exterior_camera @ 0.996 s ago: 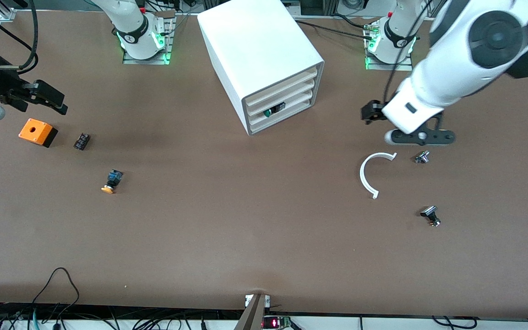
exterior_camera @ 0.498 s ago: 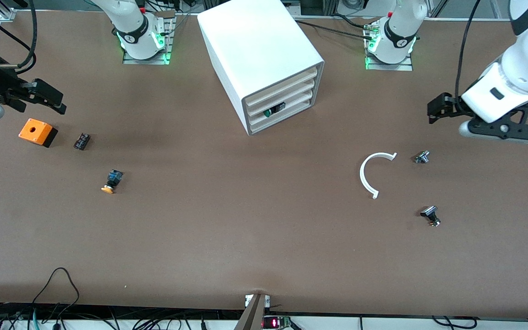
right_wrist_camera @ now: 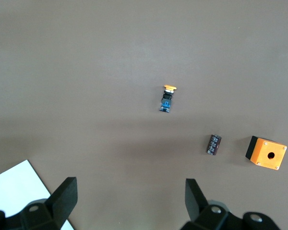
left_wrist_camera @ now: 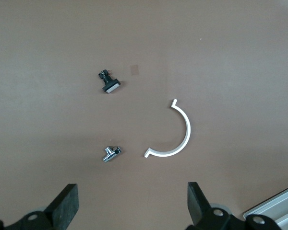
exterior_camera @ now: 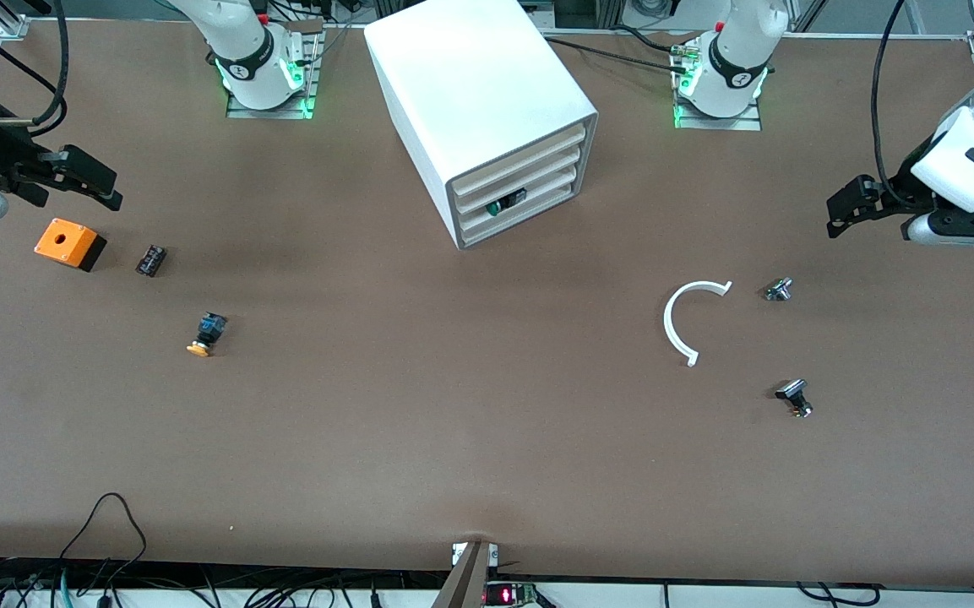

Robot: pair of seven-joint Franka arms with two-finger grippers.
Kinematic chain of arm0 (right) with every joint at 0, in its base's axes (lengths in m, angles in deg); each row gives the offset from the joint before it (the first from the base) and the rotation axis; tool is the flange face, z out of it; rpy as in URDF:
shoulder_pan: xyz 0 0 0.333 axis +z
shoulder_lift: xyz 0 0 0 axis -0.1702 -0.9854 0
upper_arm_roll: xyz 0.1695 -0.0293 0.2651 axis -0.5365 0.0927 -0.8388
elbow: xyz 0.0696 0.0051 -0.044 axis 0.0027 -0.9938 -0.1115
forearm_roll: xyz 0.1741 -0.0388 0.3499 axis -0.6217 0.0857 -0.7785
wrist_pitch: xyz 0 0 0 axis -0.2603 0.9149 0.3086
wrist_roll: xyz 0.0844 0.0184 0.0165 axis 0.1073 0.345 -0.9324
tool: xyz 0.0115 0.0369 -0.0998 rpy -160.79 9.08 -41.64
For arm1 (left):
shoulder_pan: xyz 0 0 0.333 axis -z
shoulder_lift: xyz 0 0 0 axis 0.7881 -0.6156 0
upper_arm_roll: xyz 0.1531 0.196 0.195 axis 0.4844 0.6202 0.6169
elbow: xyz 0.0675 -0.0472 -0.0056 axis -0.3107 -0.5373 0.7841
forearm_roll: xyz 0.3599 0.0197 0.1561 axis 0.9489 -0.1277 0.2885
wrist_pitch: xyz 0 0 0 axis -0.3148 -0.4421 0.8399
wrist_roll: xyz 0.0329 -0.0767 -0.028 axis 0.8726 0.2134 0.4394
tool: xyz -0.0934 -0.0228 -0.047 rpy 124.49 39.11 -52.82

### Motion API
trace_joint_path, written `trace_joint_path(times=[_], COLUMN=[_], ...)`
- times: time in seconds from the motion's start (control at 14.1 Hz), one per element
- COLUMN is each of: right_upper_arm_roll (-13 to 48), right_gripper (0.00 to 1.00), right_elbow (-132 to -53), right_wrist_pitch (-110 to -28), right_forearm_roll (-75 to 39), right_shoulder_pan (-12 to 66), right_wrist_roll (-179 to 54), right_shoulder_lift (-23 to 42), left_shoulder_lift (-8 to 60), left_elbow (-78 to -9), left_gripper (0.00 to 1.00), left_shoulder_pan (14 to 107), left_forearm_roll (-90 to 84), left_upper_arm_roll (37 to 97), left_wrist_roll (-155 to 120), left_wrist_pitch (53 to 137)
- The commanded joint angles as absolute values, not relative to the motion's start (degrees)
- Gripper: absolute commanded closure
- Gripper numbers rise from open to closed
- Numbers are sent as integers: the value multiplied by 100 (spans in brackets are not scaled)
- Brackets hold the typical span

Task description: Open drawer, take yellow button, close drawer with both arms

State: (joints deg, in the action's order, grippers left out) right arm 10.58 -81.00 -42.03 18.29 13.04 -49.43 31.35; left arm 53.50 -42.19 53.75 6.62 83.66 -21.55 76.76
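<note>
Both jaws stand apart and empty: the left gripper (exterior_camera: pixel 843 217) hangs over the brown bench (exterior_camera: pixel 453 439) at the left arm's end, the right gripper (exterior_camera: pixel 85 181) high over the bench beside the orange square box (exterior_camera: pixel 69 243). One orange-capped push button (exterior_camera: pixel 205 333) lies on the bench, nearer the front camera than one small black block (exterior_camera: pixel 150 259). One white drawer cabinet (exterior_camera: pixel 487 110), one white curved strip (exterior_camera: pixel 685 321) and two silver-and-black pieces (exterior_camera: pixel 778 290) (exterior_camera: pixel 794 397) also rest there.

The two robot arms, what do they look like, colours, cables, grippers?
Both arms are glossy white with black joint covers. The left gripper and right gripper are black, two-fingered. Black cables trail along each arm, and green lights glow at both bases.
</note>
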Motion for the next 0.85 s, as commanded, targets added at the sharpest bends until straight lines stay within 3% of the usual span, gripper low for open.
trace_joint_path(times=[0.0,0.78], right_upper_arm_roll=[1085,1094], right_gripper=[1,1], right_elbow=[-8093,-8093], right_wrist_pitch=[-4169,-4178], right_forearm_roll=[1913,1921], right_shoulder_pan=[1340,1340], right_wrist_roll=[-4970,-4970], right_shoulder_lift=[3202,3184], left_shoulder_lift=[5490,5402], left_elbow=[-4143,-3984], left_gripper=[0,0], left_shoulder_pan=[5429,5438], left_forearm_roll=[633,633], left_upper_arm_roll=[8464,8402], left_wrist_roll=[-2532,-2489], left_wrist_pitch=[7282,7104])
